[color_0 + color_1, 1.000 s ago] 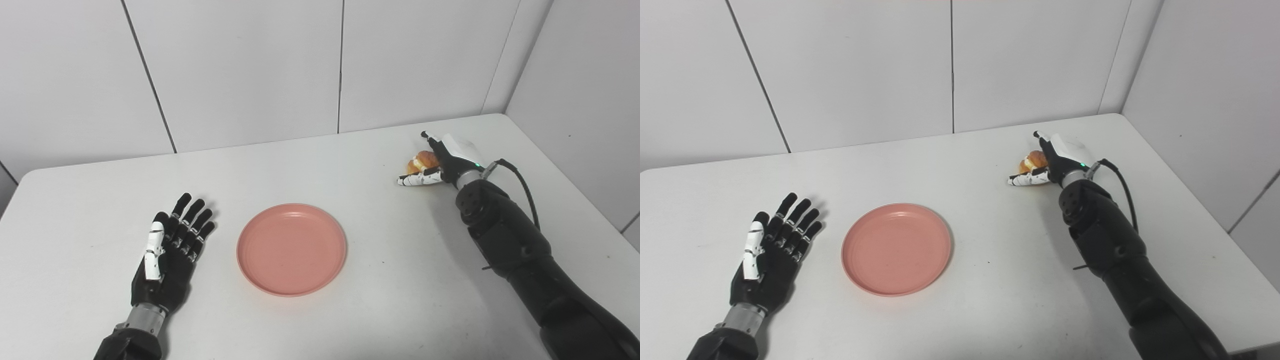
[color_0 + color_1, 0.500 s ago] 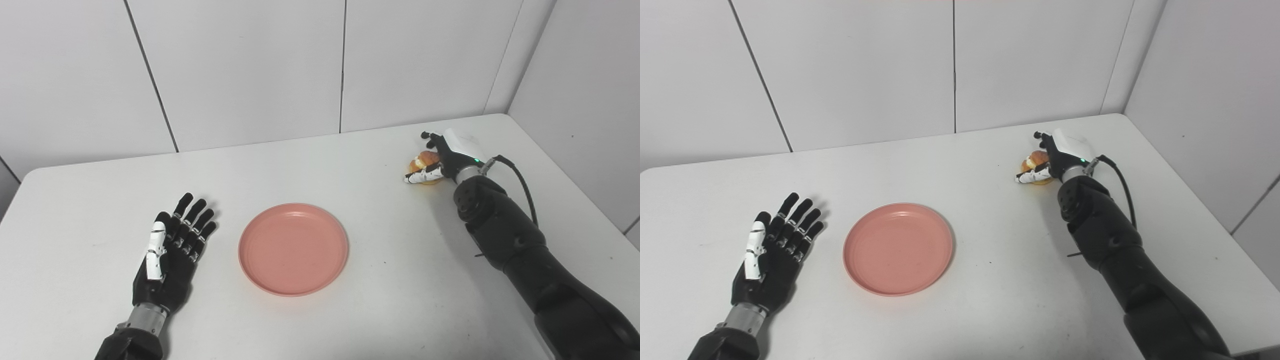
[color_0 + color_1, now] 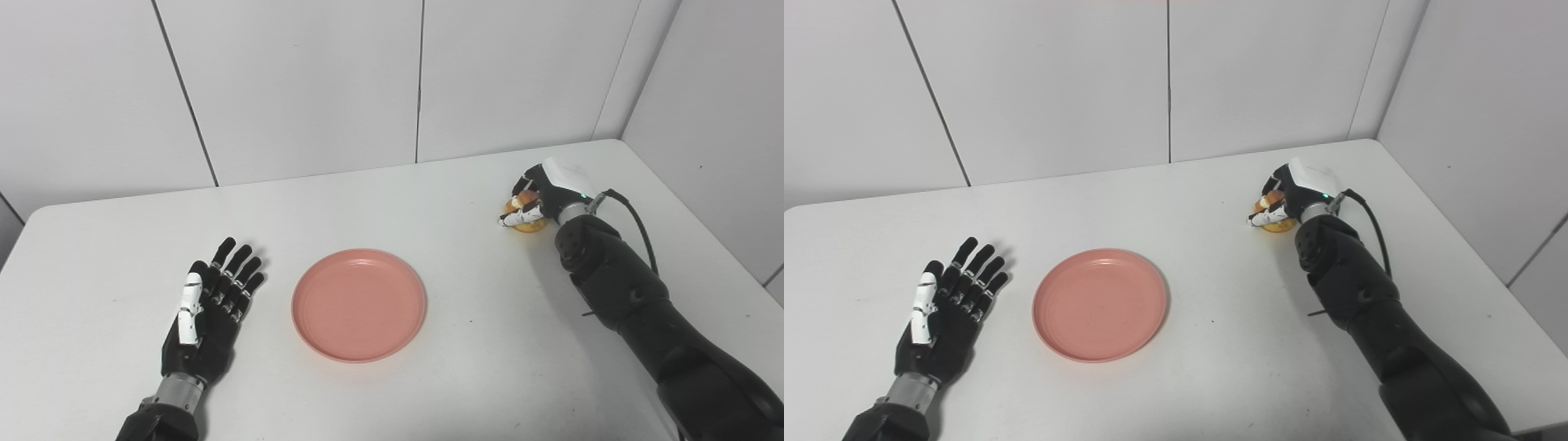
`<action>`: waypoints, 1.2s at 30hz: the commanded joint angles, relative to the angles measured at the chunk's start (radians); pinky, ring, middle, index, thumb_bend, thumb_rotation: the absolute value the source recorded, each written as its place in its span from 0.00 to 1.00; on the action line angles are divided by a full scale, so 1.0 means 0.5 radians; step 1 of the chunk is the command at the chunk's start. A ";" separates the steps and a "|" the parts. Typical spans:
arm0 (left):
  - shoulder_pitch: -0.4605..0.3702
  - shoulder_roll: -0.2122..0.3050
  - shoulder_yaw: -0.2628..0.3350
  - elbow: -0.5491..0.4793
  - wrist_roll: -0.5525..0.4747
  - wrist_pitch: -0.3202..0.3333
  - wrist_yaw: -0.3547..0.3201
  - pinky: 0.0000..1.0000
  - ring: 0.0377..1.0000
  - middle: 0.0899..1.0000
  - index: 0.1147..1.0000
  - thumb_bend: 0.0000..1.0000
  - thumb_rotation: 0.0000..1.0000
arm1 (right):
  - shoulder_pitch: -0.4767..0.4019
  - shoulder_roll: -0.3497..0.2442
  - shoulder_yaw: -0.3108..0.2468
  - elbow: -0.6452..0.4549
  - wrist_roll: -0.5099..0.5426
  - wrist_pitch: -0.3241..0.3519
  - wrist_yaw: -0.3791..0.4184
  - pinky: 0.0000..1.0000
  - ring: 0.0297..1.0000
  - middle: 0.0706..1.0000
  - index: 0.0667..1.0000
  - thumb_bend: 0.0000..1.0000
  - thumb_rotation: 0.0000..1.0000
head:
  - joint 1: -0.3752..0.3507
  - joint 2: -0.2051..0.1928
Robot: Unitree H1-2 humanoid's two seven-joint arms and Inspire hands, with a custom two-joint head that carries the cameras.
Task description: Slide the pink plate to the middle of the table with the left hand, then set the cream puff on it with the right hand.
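Note:
The pink plate [image 3: 359, 304] lies flat near the middle of the white table [image 3: 392, 208], with nothing on it. To its left my left hand [image 3: 211, 312] rests palm up, fingers spread, a short gap from the rim. At the far right, the golden cream puff [image 3: 525, 215] sits on the table under my right hand [image 3: 542, 193], whose fingers and thumb are curled around it from above. In the right eye view the same cream puff [image 3: 1274, 214] is mostly covered by that right hand [image 3: 1295, 187].
White wall panels close off the back and the right side of the table. A black cable [image 3: 637, 223] loops off my right wrist. The table's rounded right corner [image 3: 612, 147] lies just behind the right hand.
The right hand's fingers, spread beside the cream puff a second ago, have curled down and closed around it. The left hand and the plate stayed put.

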 commanded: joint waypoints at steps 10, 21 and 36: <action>0.111 0.010 -0.022 0.096 0.072 0.156 0.092 1.00 0.97 0.97 0.97 0.37 1.00 | -0.019 -0.086 -0.013 -0.270 -0.059 0.178 0.046 0.27 0.33 0.41 0.46 0.49 0.14 | 0.022 0.006; 0.106 -0.007 -0.034 0.110 0.086 0.136 0.103 1.00 0.98 0.98 0.98 0.37 1.00 | 0.041 -0.138 -0.019 -0.808 -0.129 0.225 0.166 0.28 0.35 0.40 0.45 0.49 0.15 | 0.047 0.002; 0.135 -0.083 -0.100 0.014 0.182 0.140 0.209 0.97 0.96 0.96 0.96 0.39 1.00 | 0.068 0.089 0.081 -1.437 -0.287 0.296 0.466 0.25 0.32 0.38 0.45 0.49 0.14 | 0.227 0.008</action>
